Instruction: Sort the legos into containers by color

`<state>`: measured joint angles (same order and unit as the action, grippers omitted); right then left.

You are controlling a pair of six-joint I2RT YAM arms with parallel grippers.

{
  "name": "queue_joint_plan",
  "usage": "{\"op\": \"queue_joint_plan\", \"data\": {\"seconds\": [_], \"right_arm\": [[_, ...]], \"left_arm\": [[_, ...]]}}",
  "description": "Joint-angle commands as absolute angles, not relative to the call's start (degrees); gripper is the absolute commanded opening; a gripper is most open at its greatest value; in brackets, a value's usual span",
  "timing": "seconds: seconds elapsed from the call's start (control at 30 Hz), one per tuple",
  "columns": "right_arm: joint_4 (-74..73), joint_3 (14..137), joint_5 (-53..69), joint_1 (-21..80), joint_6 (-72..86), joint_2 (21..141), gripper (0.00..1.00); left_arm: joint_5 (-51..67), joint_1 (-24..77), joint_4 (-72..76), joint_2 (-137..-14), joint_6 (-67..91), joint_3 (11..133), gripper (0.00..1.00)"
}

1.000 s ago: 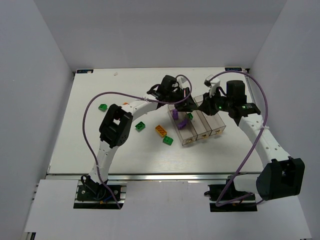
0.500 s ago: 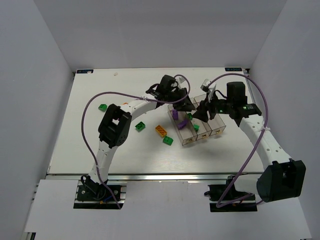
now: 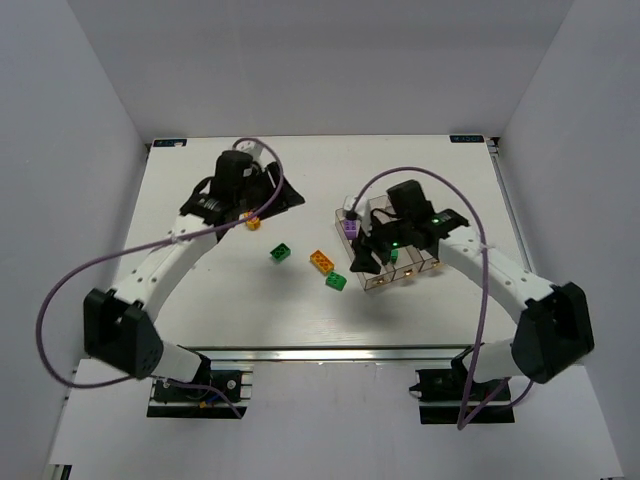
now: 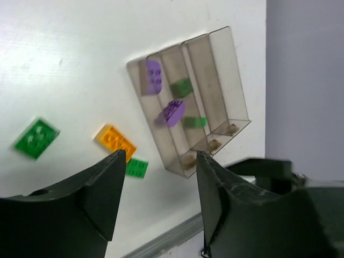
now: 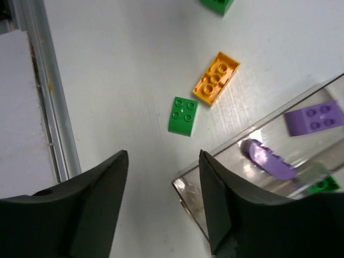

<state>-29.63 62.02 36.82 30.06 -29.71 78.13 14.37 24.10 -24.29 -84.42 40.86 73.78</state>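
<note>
Both elbows are folding low at the lower left and lower right of the top view, close to the front edge of the bench [image 3: 180, 300]. The right gripper [image 3: 362, 260], open and empty, is hovering over the near end of the containers [image 3: 432, 262], right of centre. Three loose legos [image 3: 321, 261], two green and one orange, are lying just left of the bins. Purple bricks [image 4: 152, 76] are sitting in the left bin and green bricks [image 4: 181, 87] in the middle one. At upper left, the left gripper [image 3: 285, 198] is hanging open and empty, with a yellow brick [image 3: 252, 222] just below it in the frame. White bench is separating it from the containers.
</note>
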Motion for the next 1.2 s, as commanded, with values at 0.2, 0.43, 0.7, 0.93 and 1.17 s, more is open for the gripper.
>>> {"op": "queue_joint_plan", "data": {"seconds": [0.2, 0.43, 0.7, 0.93, 1.17], "right_arm": [[-31.63, 70.30, 13.63, 40.60, -21.10, 95.96, 0.75], [-30.94, 74.00, 11.78, 43.50, -17.23, 103.17, 0.80], [-29.80, 73.04, 10.55, 45.88, -15.38, 106.70, 0.80], [-27.34, 72.07, 4.75, 47.81, -14.33, 108.54, 0.58], [-29.52, 71.45, 11.23, 47.38, -17.05, 104.16, 0.00]], "left_arm": [[4.49, 24.08, -32.78, -63.03, 47.63, 51.17, 0.67], [0.88, 24.08, -38.23, -54.76, 49.13, 48.08, 0.68], [-2.46, 24.08, -40.25, -54.76, 48.08, 47.55, 0.69], [-3.16, 24.08, -39.64, -55.11, 48.16, 46.93, 0.69], [-4.04, 24.08, -36.30, -57.30, 48.25, 45.35, 0.68]]}}
